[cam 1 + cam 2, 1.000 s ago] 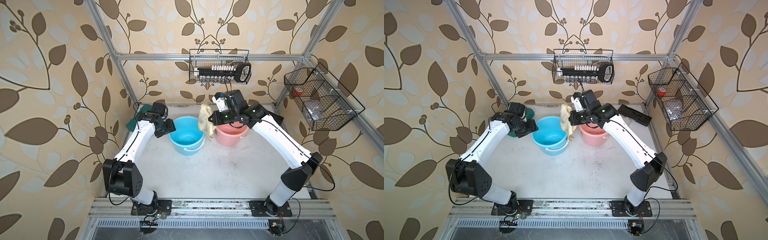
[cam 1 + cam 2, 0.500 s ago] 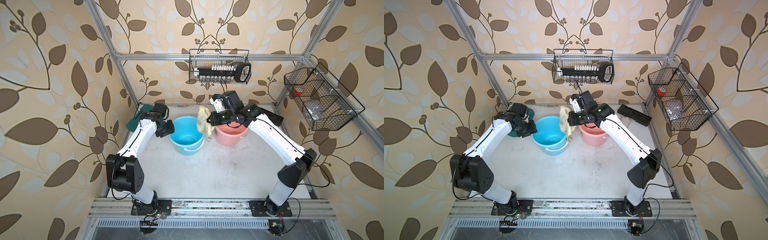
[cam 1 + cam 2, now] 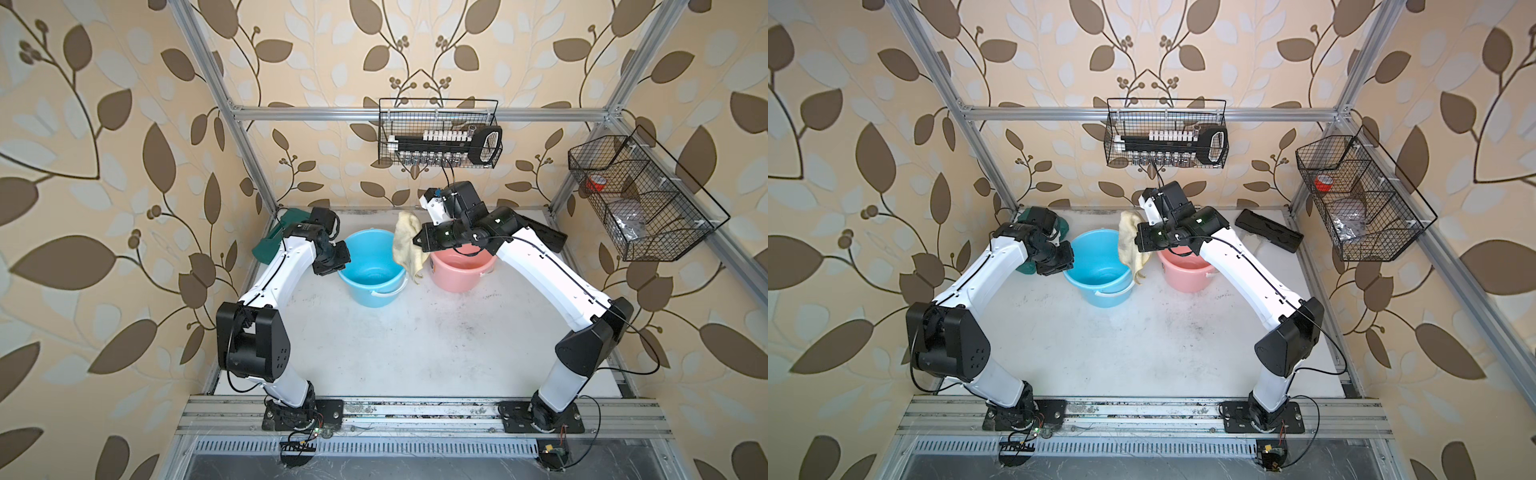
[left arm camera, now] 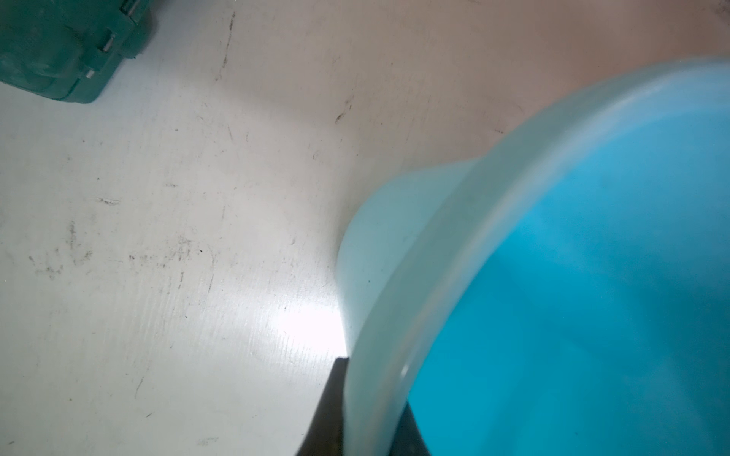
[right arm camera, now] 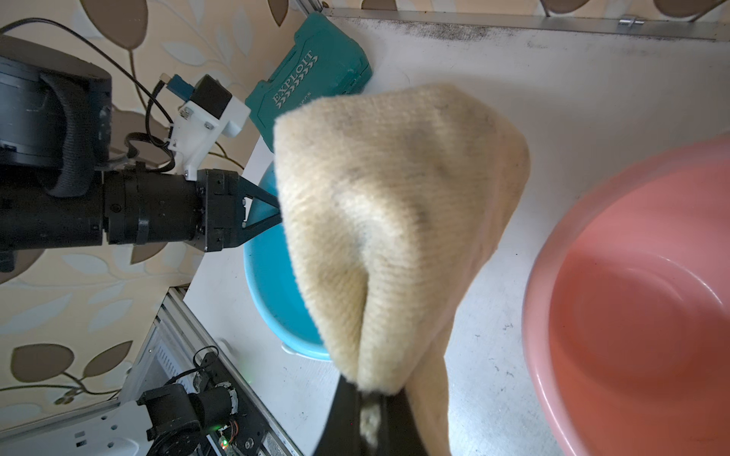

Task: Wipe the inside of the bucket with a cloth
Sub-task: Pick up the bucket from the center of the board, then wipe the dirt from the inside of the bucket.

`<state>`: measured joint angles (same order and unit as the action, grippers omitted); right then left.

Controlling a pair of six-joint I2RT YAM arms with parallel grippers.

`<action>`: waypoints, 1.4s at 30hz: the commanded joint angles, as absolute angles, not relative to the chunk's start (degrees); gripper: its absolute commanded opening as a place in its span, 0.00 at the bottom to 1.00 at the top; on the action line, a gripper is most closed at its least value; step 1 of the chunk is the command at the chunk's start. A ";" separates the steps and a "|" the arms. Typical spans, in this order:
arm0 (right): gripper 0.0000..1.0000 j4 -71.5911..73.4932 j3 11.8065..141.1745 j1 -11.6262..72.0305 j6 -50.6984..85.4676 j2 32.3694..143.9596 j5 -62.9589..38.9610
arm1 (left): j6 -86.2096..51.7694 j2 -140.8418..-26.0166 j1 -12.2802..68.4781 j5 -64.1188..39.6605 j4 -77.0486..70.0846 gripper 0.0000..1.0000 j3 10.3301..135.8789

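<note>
Though we lose its tips, the left pincer (image 4: 367, 424) clamps the rim of the blue plastic bucket (image 3: 376, 297); beside it the right pincer (image 5: 369, 398) pinches a stained beige cloth (image 5: 395, 221).

In the right wrist view, most of the blue bucket (image 5: 272, 288) is being hidden by the cloth (image 5: 395, 221), and the pink bucket (image 5: 632, 300) beside the blue bucket is being cut off by the picture's edge. In the left wrist view, the blue bucket's rim is being rendered blurred, while the left gripper (image 4: 367, 426) at that rim and the green case (image 4: 59, 47) well apart from it are being cropped.
</note>
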<state>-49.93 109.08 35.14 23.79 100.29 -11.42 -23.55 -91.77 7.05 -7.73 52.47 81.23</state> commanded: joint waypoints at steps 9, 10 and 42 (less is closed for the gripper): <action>0.00 -50.79 114.86 36.55 22.65 103.02 -13.64 | -21.19 -90.94 6.76 -12.20 51.02 0.00 81.15; 0.00 -51.08 115.81 37.13 22.19 103.46 -13.71 | -20.88 -90.57 6.97 -12.74 50.25 0.00 80.82; 0.00 -45.82 102.10 49.86 10.93 112.41 19.74 | -20.57 -71.81 18.37 -0.79 31.42 0.00 64.09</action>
<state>-48.18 103.09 49.01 13.17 111.92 15.42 -18.72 -73.87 17.72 -1.89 34.22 64.36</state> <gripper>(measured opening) 0.050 0.123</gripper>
